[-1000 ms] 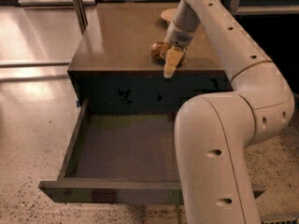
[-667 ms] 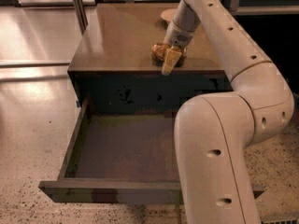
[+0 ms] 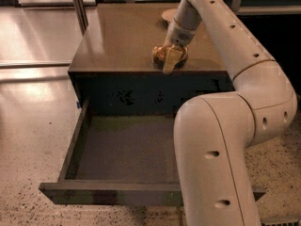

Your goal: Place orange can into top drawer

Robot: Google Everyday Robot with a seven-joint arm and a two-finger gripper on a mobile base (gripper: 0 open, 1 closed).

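Note:
The orange can lies on the cabinet top near its front edge, right of centre. My gripper reaches down from the back and is shut on the can, with one pale finger across its front. The can still rests on the top. The top drawer is pulled wide open below the cabinet front, and its dark floor holds nothing. My arm's large lower links cover the drawer's right part.
A pale shallow bowl stands at the back of the square cabinet top, partly behind my arm. A metal post rises at the back left. Shiny floor lies to the left, speckled floor in front.
The gripper has hardly moved, only a slight shift at the can. The can and the drawer stand as before.

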